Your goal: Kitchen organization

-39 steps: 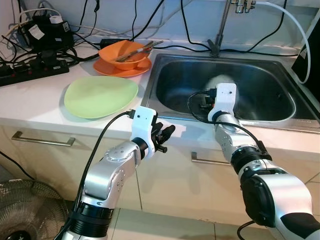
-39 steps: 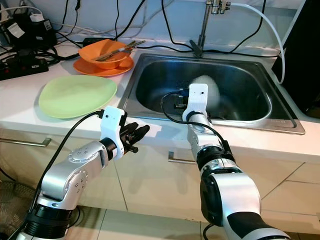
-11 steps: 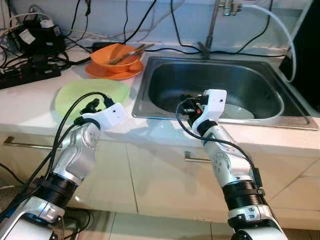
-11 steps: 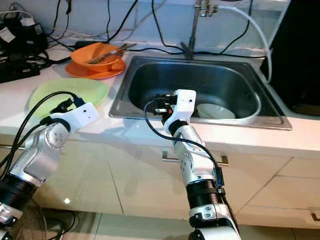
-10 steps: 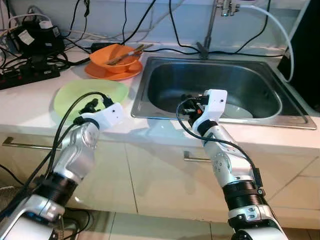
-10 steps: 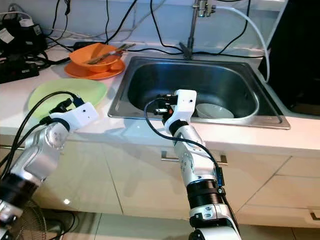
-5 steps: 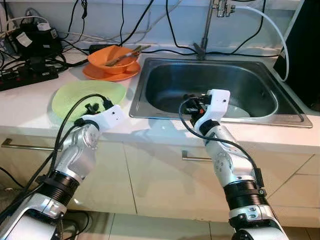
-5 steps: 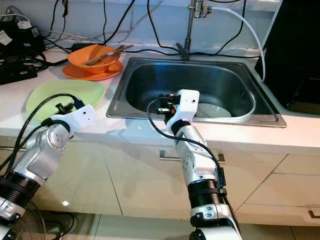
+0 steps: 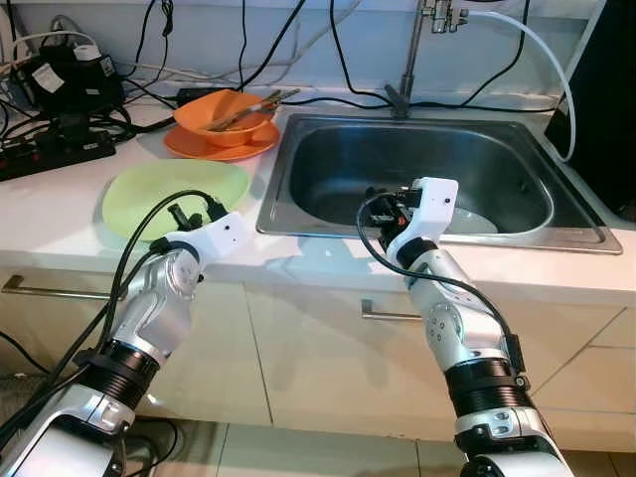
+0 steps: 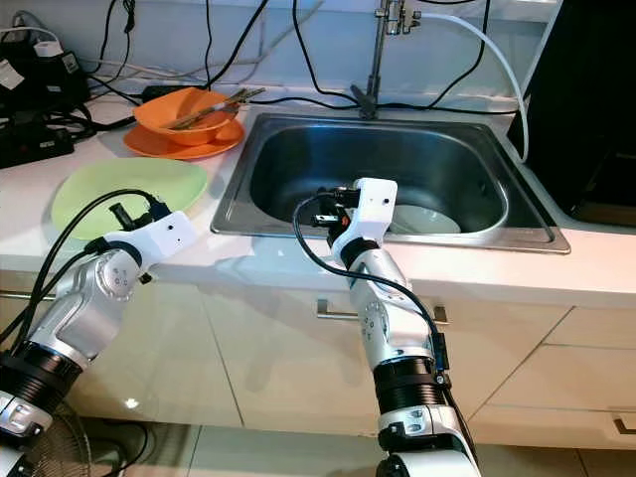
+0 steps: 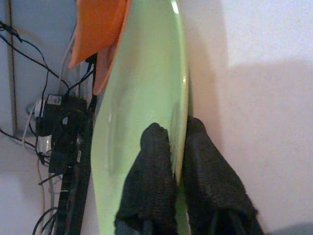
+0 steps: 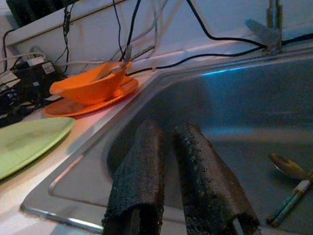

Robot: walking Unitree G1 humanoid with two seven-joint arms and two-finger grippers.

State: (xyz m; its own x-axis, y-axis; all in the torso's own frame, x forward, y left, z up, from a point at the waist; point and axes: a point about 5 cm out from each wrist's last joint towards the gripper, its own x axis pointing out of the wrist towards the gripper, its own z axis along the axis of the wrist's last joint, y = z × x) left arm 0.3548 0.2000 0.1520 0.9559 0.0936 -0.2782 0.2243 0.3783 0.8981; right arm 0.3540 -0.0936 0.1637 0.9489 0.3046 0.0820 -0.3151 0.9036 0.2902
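Observation:
A pale green plate (image 9: 159, 189) lies flat on the white counter, left of the sink. My left gripper (image 9: 186, 212) is at its near rim. In the left wrist view the gripper (image 11: 173, 129) is shut on the green plate (image 11: 142, 88), one finger above the rim and one below. My right gripper (image 9: 383, 202) hovers over the near rim of the steel sink (image 9: 397, 159). Its fingers (image 12: 142, 166) are shut with nothing between them. A white bowl (image 9: 487, 219) rests on the sink floor, right of that gripper.
An orange bowl (image 9: 221, 111) with utensils stands on an orange plate (image 9: 214, 147) behind the green plate. A power strip (image 9: 55, 154) and cables fill the back left. The faucet (image 9: 437, 15) with a white hose rises behind the sink. A spoon (image 12: 288, 166) lies in the sink.
Left gripper moved from the cabinet front to the green plate's near rim and closed on it. Right gripper drew back from the white bowl, which now lies in the sink.

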